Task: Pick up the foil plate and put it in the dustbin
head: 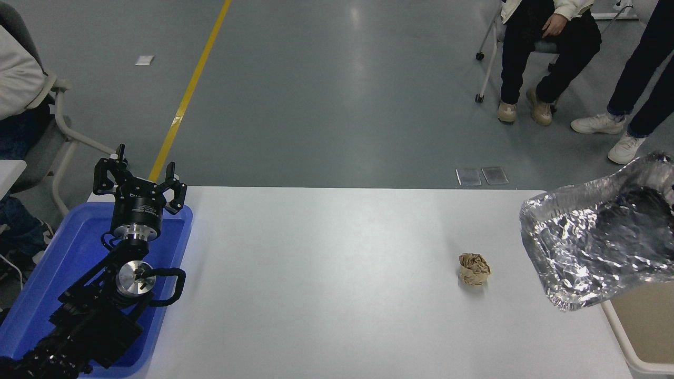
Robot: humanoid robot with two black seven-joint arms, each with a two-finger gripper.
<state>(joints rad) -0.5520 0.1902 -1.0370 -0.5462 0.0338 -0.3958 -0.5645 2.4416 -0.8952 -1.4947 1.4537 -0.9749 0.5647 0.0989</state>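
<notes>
At the right edge of the picture the right gripper is almost wholly out of view; only a dark shape shows through and behind the foil plate (590,247), so whether it is clamped on the plate cannot be told from this view, though the plate hangs in the air, tilted, and something out of frame must carry it. The plate is raised above the right end of the surface (326,284), its lower corner over the surface's edge and the rest above the near rim of the dustbin (624,337), of which only a beige strip shows at the lower right. Thin, crinkled foil like this is likely very light and soft, apt to bend or tear at a pinch, and easy to slip from; a hold on the raised rim, where the foil is folded, would probably be the firmest. Just beside the plate to the left, a small crumpled paper ball (474,269) sits on the surface, apart from it and not in the path to the dustbin. Well apart at the far left, the left gripper (139,181) is parked over a blue tray (63,252) with its fingers spread. Beyond the surface, people's legs and a chair (487,47) stand on the grey floor.
</notes>
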